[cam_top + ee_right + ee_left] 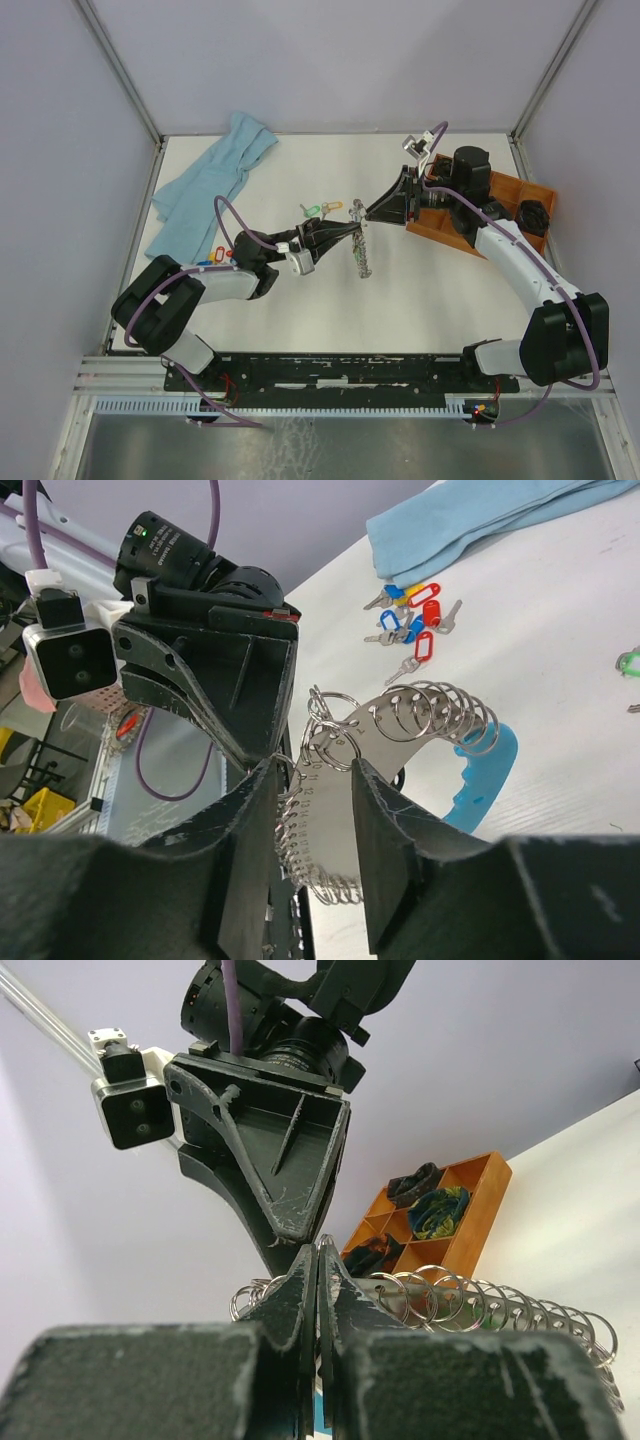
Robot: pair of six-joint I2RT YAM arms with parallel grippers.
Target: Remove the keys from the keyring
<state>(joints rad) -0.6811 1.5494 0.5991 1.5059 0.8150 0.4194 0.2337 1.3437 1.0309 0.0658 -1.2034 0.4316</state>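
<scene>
Top: left claw (352, 233) pinched shut on keyring (362, 258), holding it up mid-worktop (450, 300), likely as anchor; right claw (372, 212) at its 1 o'clock.
Left wrist: rings fan toward 3 o'clock.
Right wrist: right claw half-open, straddling rings, contact unclear; loose tagged keys (415, 620) at 1 o'clock.

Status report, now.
Left gripper shut on keyring. Right gripper open, straddling it. Keyring hangs between both. Loose keys lie clear, off to the side.
</scene>
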